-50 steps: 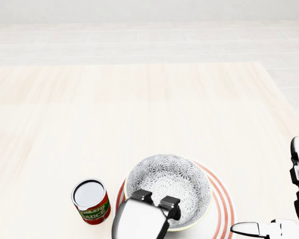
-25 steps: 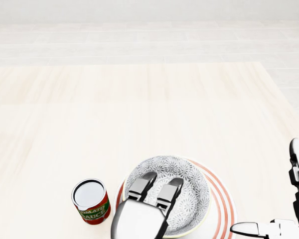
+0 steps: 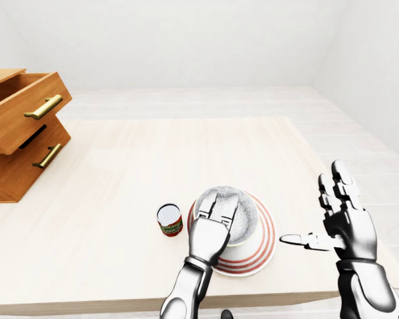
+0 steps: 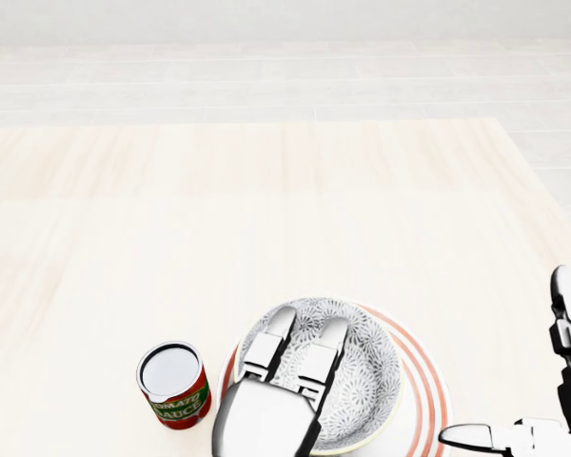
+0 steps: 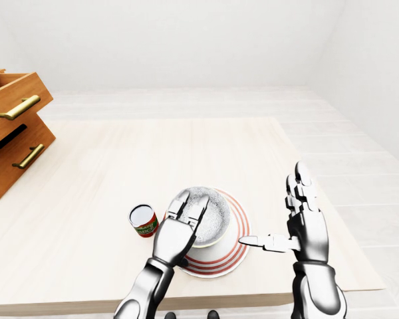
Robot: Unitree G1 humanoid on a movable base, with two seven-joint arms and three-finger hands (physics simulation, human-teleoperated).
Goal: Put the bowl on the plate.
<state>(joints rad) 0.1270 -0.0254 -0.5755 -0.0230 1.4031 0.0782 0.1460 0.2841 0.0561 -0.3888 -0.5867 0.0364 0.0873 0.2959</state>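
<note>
**On pale table, bowl sits on plate as hand lets go**

A light wooden table fills a bare white room, with a wooden drawer unit at the left edge of the eye views, its top drawer pulled out. The red-ringed plate lies near the table's bottom edge in the head view. The patterned bowl rests inside it, toward its left side. The left hand, whose fingers curled over the bowl's near rim a second ago, now lies stretched flat above the bowl and grips nothing. The right hand hovers right of the plate, fingers spread, empty. A tomato sauce can stands just left of the plate. The release suggests the placing is done and only withdrawal remains.
</note>
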